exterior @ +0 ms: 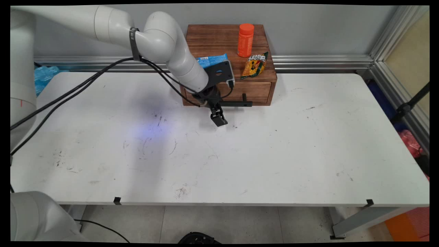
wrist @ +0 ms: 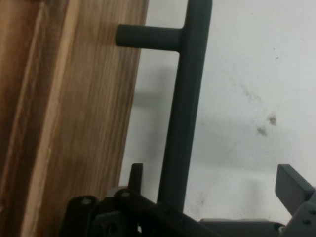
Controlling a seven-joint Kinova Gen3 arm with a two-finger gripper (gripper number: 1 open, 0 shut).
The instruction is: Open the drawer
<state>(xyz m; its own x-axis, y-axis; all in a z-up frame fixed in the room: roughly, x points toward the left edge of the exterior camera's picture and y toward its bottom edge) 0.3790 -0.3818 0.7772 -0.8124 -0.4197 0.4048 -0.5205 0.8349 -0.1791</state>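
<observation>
Wooden box at the far middle of the surface, drawer facing near, and the jaws are down just in front of it. They stand open, one finger either side of the black handle, not touching it that I can see. They're a little left of the bar's middle, away from its post.

Risks, as I judge them: a grip slightly off-centre could twist or slip off the bar. The inner finger sits tight by the drawer front and may scrape the wood. Any tug could drag the whole box and tip the upright orange bottle on top.

Writing: the bottle's label, the yellow packet and the blue packet all carry print, none of it readable.
</observation>
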